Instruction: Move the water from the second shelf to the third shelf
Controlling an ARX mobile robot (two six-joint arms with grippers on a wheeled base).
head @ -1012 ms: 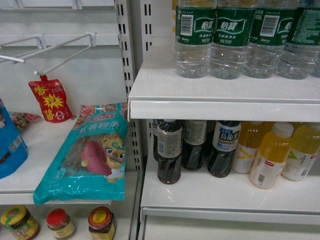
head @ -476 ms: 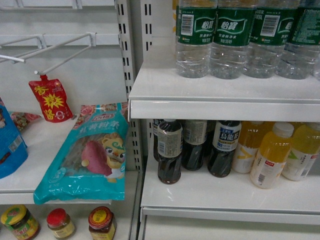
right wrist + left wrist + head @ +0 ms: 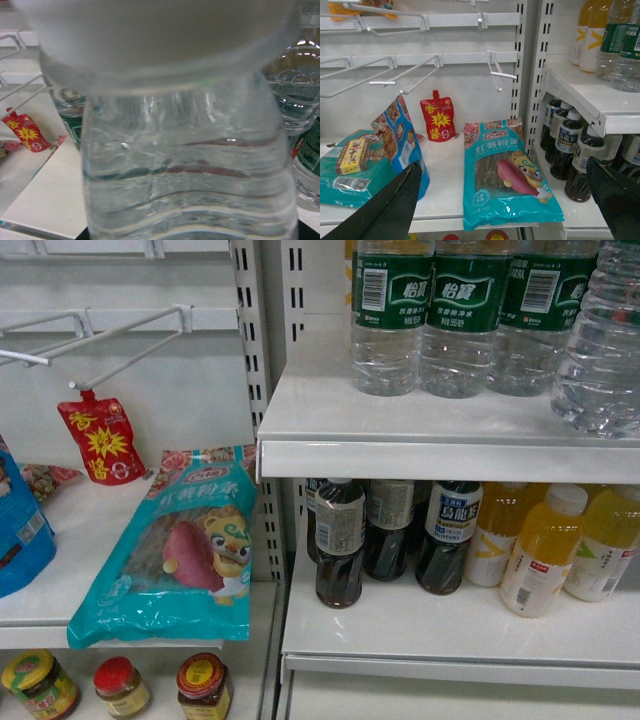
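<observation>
A clear ribbed water bottle (image 3: 600,350) stands out in front of the row at the right end of the upper shelf (image 3: 430,430), closer to the camera than the others. In the right wrist view this bottle (image 3: 190,165) fills the frame. My right gripper (image 3: 192,236) shows only as dark slivers at the bottom corners on either side of it, shut on it. Three more green-labelled water bottles (image 3: 455,310) stand in the row. My left gripper (image 3: 500,200) hangs open over the left shelf with nothing between its fingers (image 3: 385,205).
Dark tea bottles (image 3: 340,545) and yellow juice bottles (image 3: 545,550) fill the shelf below the water. On the left shelf lie a teal snack bag (image 3: 175,545), a red pouch (image 3: 100,440) and a blue bag (image 3: 400,140). White hooks (image 3: 120,335) stick out above; jars (image 3: 200,685) stand below.
The rightmost water bottle has come out of the row toward the camera and looks larger; its green label no longer shows in the head view. The other bottles have not moved.
</observation>
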